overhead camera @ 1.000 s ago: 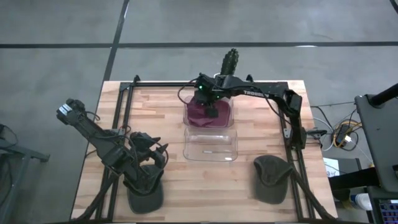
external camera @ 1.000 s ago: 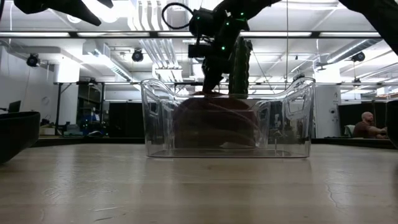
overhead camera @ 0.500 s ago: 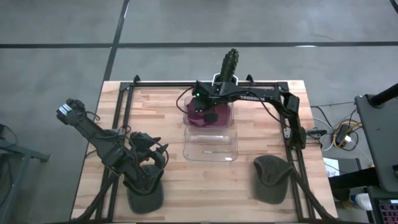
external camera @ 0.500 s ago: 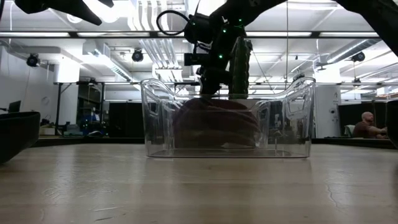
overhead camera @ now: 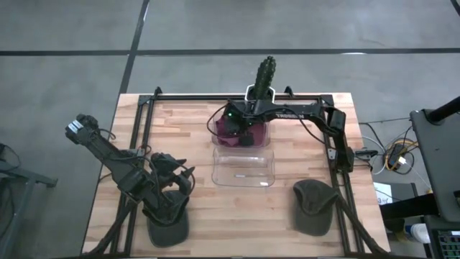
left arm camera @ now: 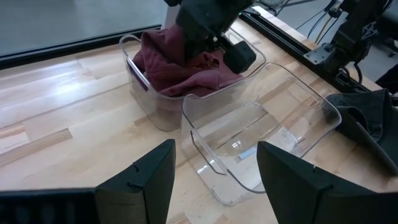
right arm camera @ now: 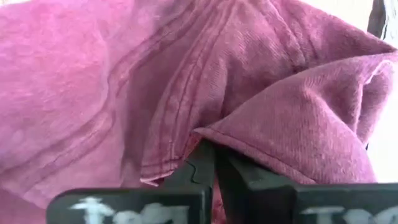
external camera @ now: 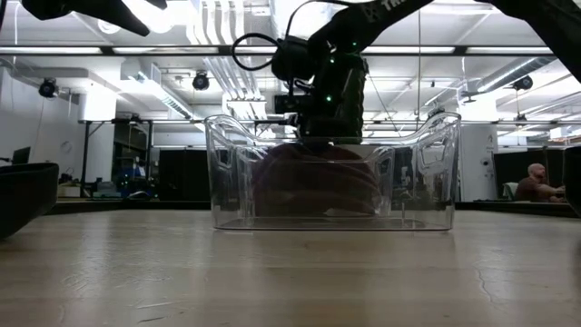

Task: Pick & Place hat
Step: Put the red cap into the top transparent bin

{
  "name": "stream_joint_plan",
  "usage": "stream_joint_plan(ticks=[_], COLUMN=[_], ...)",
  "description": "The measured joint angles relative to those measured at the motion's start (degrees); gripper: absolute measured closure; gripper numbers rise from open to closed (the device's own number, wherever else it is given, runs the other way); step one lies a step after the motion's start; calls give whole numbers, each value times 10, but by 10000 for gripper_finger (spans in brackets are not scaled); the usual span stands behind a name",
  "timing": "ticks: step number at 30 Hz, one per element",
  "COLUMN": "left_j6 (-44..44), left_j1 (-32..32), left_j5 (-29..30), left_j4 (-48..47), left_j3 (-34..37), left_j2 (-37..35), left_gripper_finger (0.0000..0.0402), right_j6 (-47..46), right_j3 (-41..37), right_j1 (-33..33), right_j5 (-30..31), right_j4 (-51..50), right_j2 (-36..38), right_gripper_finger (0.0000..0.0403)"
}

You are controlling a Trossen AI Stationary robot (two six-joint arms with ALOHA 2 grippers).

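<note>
A maroon hat (overhead camera: 230,128) lies crumpled in the far one of two clear bins (overhead camera: 267,138). My right gripper (overhead camera: 243,134) reaches down into that bin and is shut, with its fingertips (right arm camera: 214,163) against the hat's cloth. The near clear bin (overhead camera: 215,173) holds nothing that I can see. My left gripper (overhead camera: 172,191) hangs open near the table's front left, above a dark hat (overhead camera: 167,227), and touches nothing. In the left wrist view its fingers frame both bins. My right gripper meets the maroon hat with its shut fingers slanting down from above, at the hat's top inside the far bin. The tips slip under a stitched fold (right arm camera: 249,140) of the cloth. Whether any cloth lies between them I cannot tell. The hat rests in the bin.
A second dark hat (overhead camera: 313,207) lies at the table's front right. A green cactus-shaped thing (overhead camera: 264,74) stands at the far edge behind the bins. A black frame (overhead camera: 144,108) runs around the tabletop. Bare wood shows left of the bins.
My right gripper has sunk into the far bin, shifted a little toward the table's front and rolled slightly, staying shut. It now sits down against the maroon hat's top. The left arm has kept still.
</note>
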State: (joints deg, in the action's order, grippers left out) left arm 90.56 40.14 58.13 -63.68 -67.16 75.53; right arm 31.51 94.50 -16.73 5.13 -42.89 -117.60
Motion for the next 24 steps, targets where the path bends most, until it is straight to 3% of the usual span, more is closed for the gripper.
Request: stream_joint_plan(ticks=[24], left_j6=[-15], left_j1=[0], left_j5=[0], left_j4=[25], left_j3=[0], left_j2=[0], left_gripper_finger=[184], right_j6=[15], right_j3=[-33], right_j1=[0], right_j5=[-54], right_j4=[0], right_j2=[0], right_gripper_finger=[390])
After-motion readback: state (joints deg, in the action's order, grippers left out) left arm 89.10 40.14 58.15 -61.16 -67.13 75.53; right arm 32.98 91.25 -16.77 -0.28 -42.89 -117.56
